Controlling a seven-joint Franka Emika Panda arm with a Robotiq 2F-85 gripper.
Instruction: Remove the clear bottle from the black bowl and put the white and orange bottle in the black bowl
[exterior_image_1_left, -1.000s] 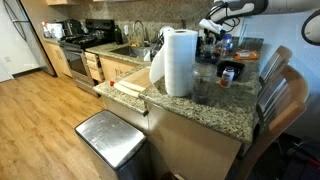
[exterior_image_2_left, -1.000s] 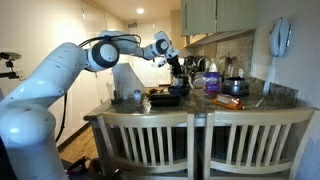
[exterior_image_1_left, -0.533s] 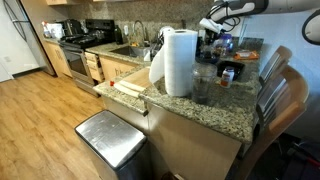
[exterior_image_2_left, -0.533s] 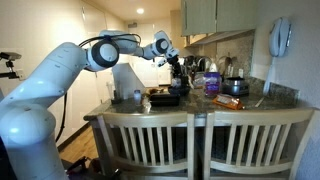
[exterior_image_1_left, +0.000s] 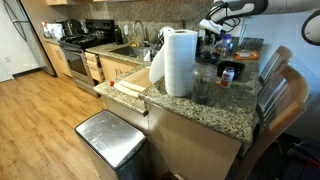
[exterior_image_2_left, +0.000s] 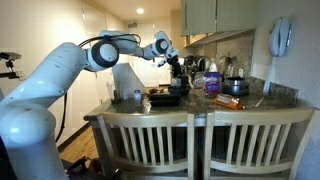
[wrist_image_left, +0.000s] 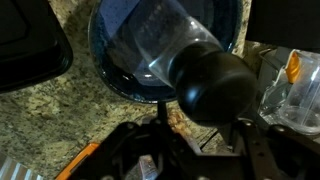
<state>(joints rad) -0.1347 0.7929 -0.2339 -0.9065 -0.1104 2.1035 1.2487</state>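
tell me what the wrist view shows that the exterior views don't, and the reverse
Wrist view only: the clear bottle lying in the bowl, its dark cap toward the camera. Exterior views only: the paper-towel roll, trash can and the whole arm. Shared: the granite counter and the end effector.
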